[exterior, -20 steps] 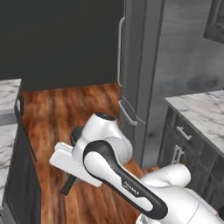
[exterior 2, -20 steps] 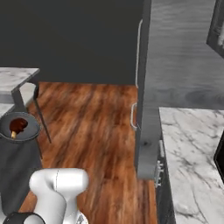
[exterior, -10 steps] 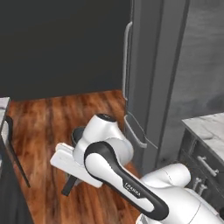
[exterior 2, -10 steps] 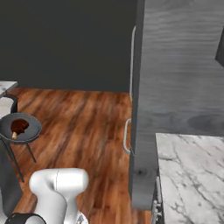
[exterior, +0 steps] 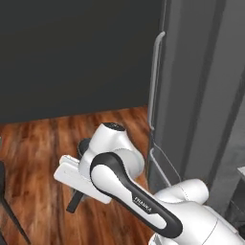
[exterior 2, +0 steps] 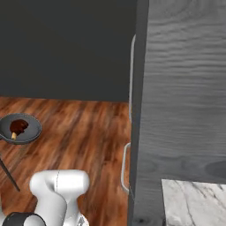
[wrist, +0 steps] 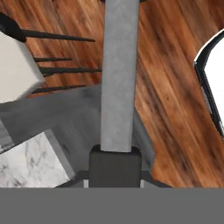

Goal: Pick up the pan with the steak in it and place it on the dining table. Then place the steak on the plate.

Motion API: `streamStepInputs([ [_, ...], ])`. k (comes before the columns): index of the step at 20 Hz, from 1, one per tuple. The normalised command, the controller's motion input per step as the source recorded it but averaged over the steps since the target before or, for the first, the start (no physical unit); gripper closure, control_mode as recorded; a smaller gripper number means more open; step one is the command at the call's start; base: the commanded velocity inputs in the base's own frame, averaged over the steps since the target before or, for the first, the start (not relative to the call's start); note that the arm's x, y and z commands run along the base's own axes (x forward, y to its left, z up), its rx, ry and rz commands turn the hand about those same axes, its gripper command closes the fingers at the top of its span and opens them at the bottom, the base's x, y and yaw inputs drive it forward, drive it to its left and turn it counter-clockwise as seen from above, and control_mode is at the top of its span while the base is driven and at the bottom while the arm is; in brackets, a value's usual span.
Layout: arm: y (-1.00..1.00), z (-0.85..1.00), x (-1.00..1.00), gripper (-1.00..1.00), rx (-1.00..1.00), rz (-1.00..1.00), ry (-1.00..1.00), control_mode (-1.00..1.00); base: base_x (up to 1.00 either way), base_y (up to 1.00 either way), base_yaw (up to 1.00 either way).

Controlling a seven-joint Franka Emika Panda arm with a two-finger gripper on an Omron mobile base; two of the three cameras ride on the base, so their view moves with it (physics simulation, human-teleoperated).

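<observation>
The pan (exterior 2: 20, 129), round and dark grey, hangs above the wood floor at the left of the right base view. The steak (exterior 2: 17, 126) lies in it, reddish-brown with an orange spot. In the hand view my gripper (wrist: 115, 151) is shut on the pan's long handle (wrist: 118, 74), which runs straight up the picture from the fingers. The white hand (exterior: 72, 177) sits low and left of the arm's elbow in the left base view. A marble corner (wrist: 26, 168) shows under the hand; I cannot tell whether it belongs to the dining table. The plate is out of view.
A tall grey fridge (exterior: 206, 95) with long vertical handles (exterior: 155, 76) stands close on the right. A marble counter (exterior 2: 194, 203) adjoins it. Dark stool legs (wrist: 61, 70) and a pale seat (wrist: 15, 70) lie below the hand. Wood floor (exterior 2: 84, 128) stretches to a dark wall.
The whole picture has shifted in both base views: the fridge now looms larger and the marble top at the left has dropped out. The pan keeps its place relative to the arm.
</observation>
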Motion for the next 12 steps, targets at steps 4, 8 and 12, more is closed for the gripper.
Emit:
streamStepInputs([
  [4,0.0,0.0,0.0,1.0,0.0,0.0,0.0,1.0,1.0,0.13,-0.01],
  [8,0.0,0.0,0.0,1.0,0.0,0.0,0.0,1.0,1.0,0.15,-0.02],
  [12,0.0,0.0,0.0,1.0,0.0,0.0,0.0,1.0,1.0,0.19,-0.02],
])
